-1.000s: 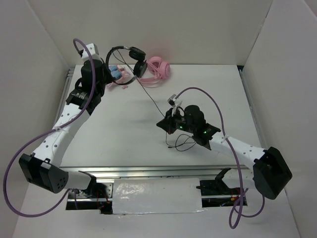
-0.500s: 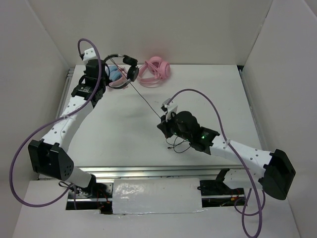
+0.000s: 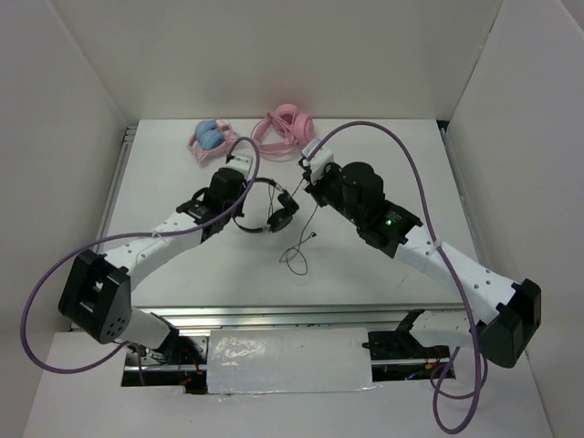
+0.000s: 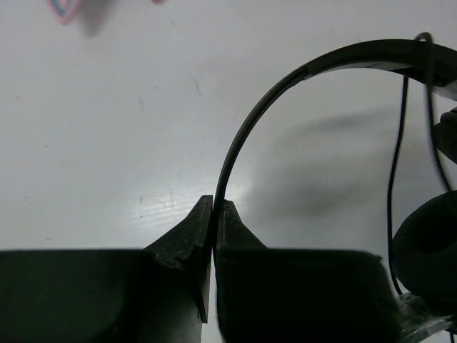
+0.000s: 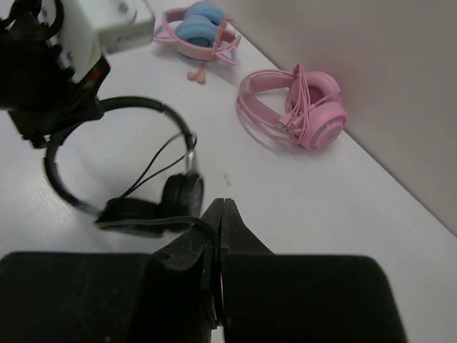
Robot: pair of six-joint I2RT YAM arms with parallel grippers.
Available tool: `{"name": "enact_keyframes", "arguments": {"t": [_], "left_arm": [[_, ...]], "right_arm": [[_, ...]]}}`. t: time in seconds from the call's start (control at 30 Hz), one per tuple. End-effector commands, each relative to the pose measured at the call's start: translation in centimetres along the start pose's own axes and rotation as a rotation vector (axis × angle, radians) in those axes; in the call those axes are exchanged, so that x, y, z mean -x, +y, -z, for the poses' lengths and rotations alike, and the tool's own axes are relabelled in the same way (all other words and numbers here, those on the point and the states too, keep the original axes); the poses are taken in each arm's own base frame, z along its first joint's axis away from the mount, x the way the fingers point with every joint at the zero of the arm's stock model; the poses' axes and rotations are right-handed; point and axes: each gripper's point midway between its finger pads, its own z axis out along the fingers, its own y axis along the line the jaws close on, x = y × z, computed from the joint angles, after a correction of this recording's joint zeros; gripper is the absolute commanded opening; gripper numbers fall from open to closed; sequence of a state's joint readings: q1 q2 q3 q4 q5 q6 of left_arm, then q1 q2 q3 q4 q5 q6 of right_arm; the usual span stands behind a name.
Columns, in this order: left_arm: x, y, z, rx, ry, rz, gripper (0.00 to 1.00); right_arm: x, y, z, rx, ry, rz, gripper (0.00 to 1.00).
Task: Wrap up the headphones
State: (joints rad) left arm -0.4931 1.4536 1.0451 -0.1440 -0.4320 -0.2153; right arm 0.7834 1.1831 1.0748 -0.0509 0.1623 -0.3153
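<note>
Pinches the thin headband of the headphones [image 4: 250, 114] between the fingers of the left end effector [image 4: 214, 202], pressed tight on the band near its middle. Holds them near the middle of the tabletop [image 3: 237, 274], between the two arms, with the round earcups close together on the side toward the right arm. Cannot tell whether the earcups touch the surface. Shows the right end effector [image 5: 223, 204] pressed together too, just beside one earcup, seemingly nipping the cable [image 3: 301, 245] close to the headphones; hides the exact contact behind the fingers. Lets the rest of the cable drop from there to the tabletop, ending in a small loose loop nearer the arm bases. Places the all-pink headphones [image 3: 287, 128] at the far edge by the wall, cord bundled on them, and the pink pair with blue earcups [image 3: 212, 137] near them to the left, both well apart from the black set.
</note>
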Motion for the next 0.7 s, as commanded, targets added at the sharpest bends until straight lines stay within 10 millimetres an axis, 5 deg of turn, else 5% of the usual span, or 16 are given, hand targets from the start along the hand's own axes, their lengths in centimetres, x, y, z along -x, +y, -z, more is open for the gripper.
{"name": "enact_keyframes", "arguments": {"t": [0.0, 0.17, 0.27, 0.47, 0.67], "left_arm": [[2.6, -3.0, 2.5, -0.177, -0.154, -0.114, 0.00], [-0.1, -9.1, 6.4, -0.469, -0.179, -0.296, 0.00], [0.1, -10.7, 8.6, -0.553, -0.242, -0.305, 0.00], [2.0, -9.6, 11.3, -0.531, -0.320, -0.293, 0.00], [3.7, -7.1, 12.3, -0.426, -0.371, -0.224, 0.00]], "right_arm": [[1.8, -0.3, -0.8, 0.126, -0.046, 0.165, 0.00], [0.7, -0.3, -2.6, 0.265, -0.031, 0.197, 0.00], [-0.5, -0.7, -3.9, 0.292, 0.006, 0.163, 0.00], [-2.6, -2.8, -4.6, 0.236, -0.001, 0.062, 0.00], [-2.8, -4.8, -2.7, 0.173, -0.058, -0.007, 0.00]]}}
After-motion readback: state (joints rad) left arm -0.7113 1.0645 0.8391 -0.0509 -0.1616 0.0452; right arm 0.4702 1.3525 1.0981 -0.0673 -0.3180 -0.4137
